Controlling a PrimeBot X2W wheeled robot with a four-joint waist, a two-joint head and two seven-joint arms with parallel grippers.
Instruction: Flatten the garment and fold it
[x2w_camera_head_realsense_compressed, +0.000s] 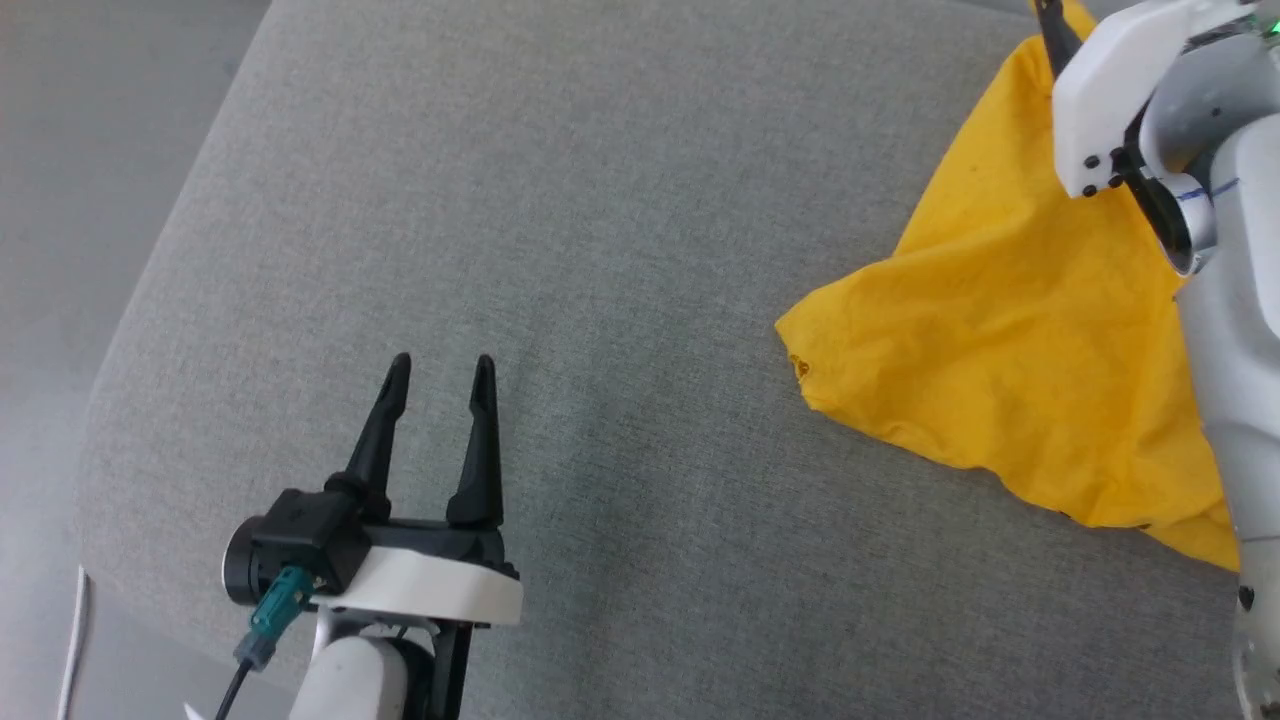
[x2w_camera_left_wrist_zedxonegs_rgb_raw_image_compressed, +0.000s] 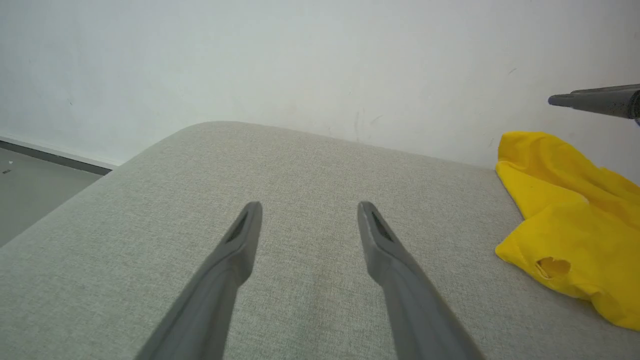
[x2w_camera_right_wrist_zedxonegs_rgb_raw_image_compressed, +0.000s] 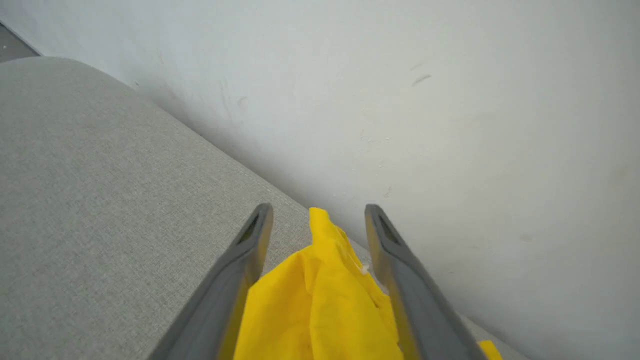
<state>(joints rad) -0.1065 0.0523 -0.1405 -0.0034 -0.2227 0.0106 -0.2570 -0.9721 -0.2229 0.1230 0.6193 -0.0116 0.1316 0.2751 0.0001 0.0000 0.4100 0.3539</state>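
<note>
The garment (x2w_camera_head_realsense_compressed: 1010, 330) is a plain yellow crumpled heap at the right side of a grey upholstered surface, one pointed corner reaching left. My right gripper (x2w_camera_right_wrist_zedxonegs_rgb_raw_image_compressed: 318, 212) hovers over its far end near the wall, fingers spread wide, and a peak of the garment (x2w_camera_right_wrist_zedxonegs_rgb_raw_image_compressed: 320, 295) stands loose between them without being pinched. In the head view one of its dark fingers (x2w_camera_head_realsense_compressed: 1055, 35) shows at the top right. My left gripper (x2w_camera_head_realsense_compressed: 440, 375) is open and empty over bare cushion, well left of the garment (x2w_camera_left_wrist_zedxonegs_rgb_raw_image_compressed: 565, 225). From the left wrist, my left gripper (x2w_camera_left_wrist_zedxonegs_rgb_raw_image_compressed: 310, 210) points at the wall.
The grey cushion (x2w_camera_head_realsense_compressed: 600, 250) has a rounded edge on the left that drops to the floor (x2w_camera_head_realsense_compressed: 60, 200). A white wall (x2w_camera_left_wrist_zedxonegs_rgb_raw_image_compressed: 300, 60) runs close behind the cushion's far edge. The right arm's pale forearm (x2w_camera_head_realsense_compressed: 1240, 330) covers part of the garment.
</note>
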